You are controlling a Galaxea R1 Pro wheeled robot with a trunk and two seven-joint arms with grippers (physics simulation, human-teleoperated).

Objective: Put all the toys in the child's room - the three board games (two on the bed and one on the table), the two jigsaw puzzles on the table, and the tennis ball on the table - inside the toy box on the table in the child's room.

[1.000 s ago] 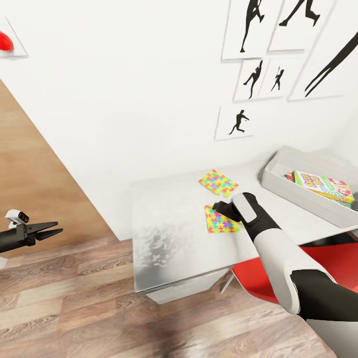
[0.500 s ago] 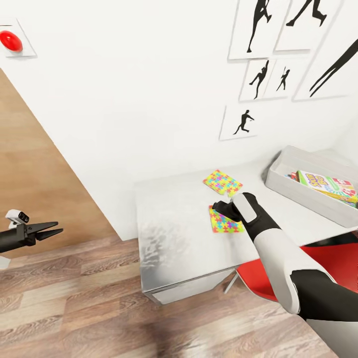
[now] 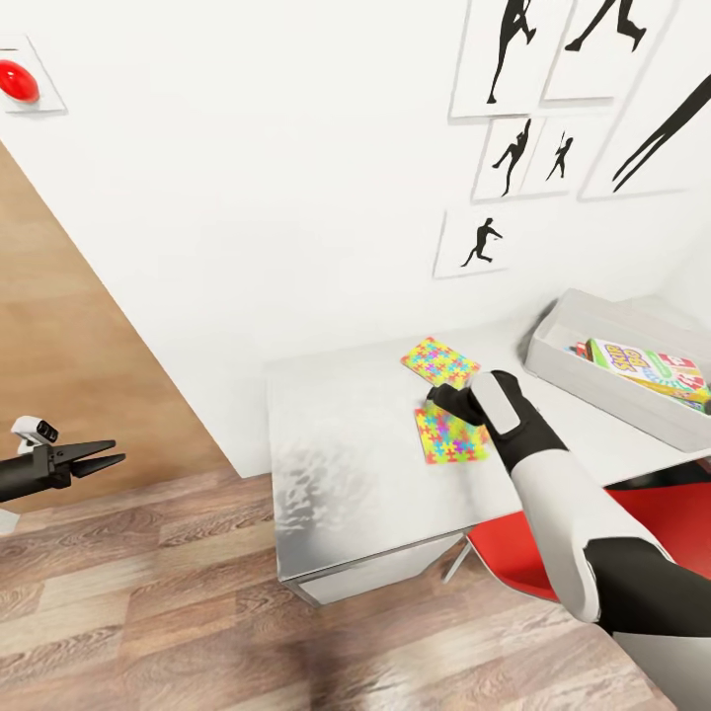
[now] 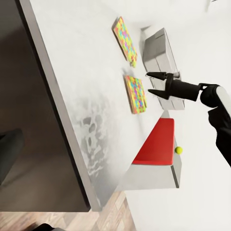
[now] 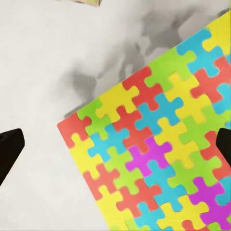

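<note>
Two jigsaw puzzles lie flat on the pale grey table (image 3: 336, 464): a far one (image 3: 441, 361) and a near one (image 3: 449, 436). My right gripper (image 3: 440, 396) hovers open over the near puzzle's far edge. In the right wrist view that puzzle (image 5: 159, 159) lies below the spread fingers (image 5: 9, 149), untouched. The left wrist view shows the right gripper (image 4: 148, 82) open beside both puzzles (image 4: 135, 94). The grey toy box (image 3: 592, 380) at the right holds the SKIP-BO board game (image 3: 644, 367). A tennis ball (image 4: 178, 150) sits by the red chair. My left gripper (image 3: 117, 454) hangs open, far left.
A red chair (image 3: 513, 553) is tucked under the table's front right edge, below my right arm. The white wall with black silhouette prints (image 3: 479, 242) backs the table. Wood-plank floor (image 3: 148, 612) spreads in front and to the left.
My right gripper has moved slightly away from me, uncovering more of the near puzzle. The view shifted a little at first. The left arm has not moved.
</note>
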